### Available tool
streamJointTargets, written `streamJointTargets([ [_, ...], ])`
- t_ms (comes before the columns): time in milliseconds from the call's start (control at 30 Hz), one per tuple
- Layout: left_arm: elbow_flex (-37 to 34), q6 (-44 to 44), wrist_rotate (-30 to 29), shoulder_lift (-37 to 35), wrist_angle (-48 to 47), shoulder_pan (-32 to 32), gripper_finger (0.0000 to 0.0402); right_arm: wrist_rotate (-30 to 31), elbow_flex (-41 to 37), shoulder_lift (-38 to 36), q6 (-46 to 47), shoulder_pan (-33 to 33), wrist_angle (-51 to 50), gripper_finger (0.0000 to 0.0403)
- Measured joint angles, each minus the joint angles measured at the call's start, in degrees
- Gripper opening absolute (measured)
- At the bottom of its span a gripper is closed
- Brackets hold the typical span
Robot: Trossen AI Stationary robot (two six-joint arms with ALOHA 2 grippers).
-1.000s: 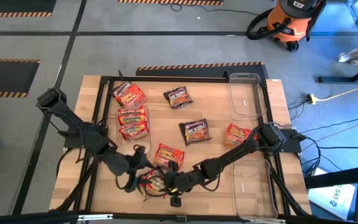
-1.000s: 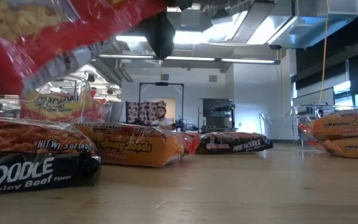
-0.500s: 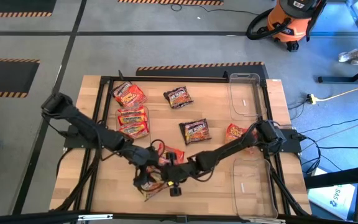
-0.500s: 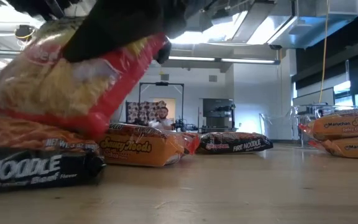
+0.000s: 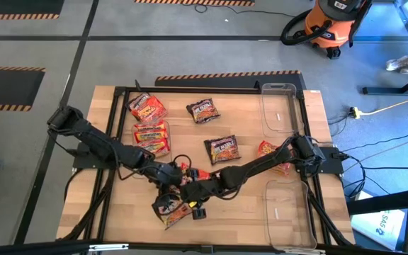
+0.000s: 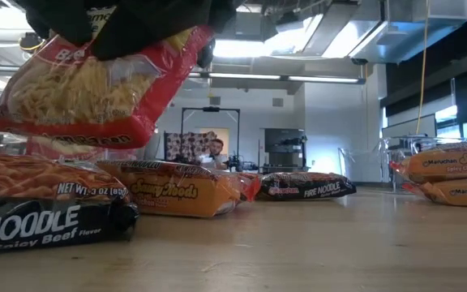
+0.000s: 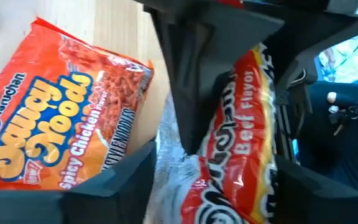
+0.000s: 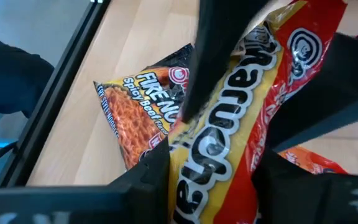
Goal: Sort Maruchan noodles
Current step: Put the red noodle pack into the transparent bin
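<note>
**High view: two claws meet over one beef packet near the bench's front edge**

High view shows both arms reaching to the middle front of the bench, their tips almost touching. The right claw is clamped on a red-and-yellow Maruchan beef packet, which hangs tilted and clear of the wood. The left claw faces it from the other side. Its fingers stand apart, straddling the free end of that packet; I cannot tell whether they press it.

Just beside the left claw, flat on the bench, lies an orange Saucy Noods spicy chicken packet. Below and beside the right claw lies a dark Fire Noodle spicy beef packet.

Farther from both claws, toward the back of the bench, lie two more dark packets. A red packet sits beyond the left claw at the back, and a stacked red pair sits nearer to it. Behind the right claw, along its arm, lies an orange packet, between two clear bins at that side of the bench. A person is in the room beyond.
</note>
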Motion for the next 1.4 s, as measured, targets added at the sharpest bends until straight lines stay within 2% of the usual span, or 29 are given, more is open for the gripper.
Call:
streamJointTargets([
  [133,0.0,0.06,-0.09,0.0,0.0,-0.63,0.0169,-0.04,0.0,0.0,0.01,0.05,0.05,0.0123],
  [300,0.02,0.21,0.66,-0.04,0.41,-1.47,0.0109,-3.06,2.14,0.11,0.23,0.01,-2.87,0.018],
  [433,0.17,-0.06,0.21,-1.99,0.61,-2.1,0.0105,-5.85,9.93,0.12,1.53,0.02,-15.03,0.0223],
  [533,-0.26,-0.27,-0.16,-3.28,-1.72,-2.27,0.0105,-4.33,14.56,0.0,1.57,0.73,-22.96,0.0243],
  [667,0.04,-0.32,-3.58,-7.14,-4.17,-2.67,0.0105,1.68,20.11,-0.09,1.51,2.73,-31.3,0.0253],
  [800,-0.11,-0.75,-6.38,-10.94,-8.23,-3.11,0.0105,8.68,21.22,-0.07,1.42,5.18,-37.33,0.0254],
  [933,-0.01,-1.4,-11.06,-17.09,-14.83,-3.43,0.0105,9.3,21.24,-0.04,3.92,6.73,-41.2,0.0254],
  [1100,-0.04,-1.8,-18.17,-25.96,-23.61,-3.42,0.0105,10.43,20.1,-0.02,6.75,6.98,-41.18,0.0255],
  [1300,-0.02,-3.58,-30.8,-34.99,-35.98,-3.4,0.0107,10.87,17.19,0.09,9.08,7.27,-41.56,0.0255],
  [1400,-0.02,-4.94,-37.2,-36.82,-42.11,-3.4,0.0107,11.5,15.53,0.09,10.55,7.25,-41.09,0.0255],
])
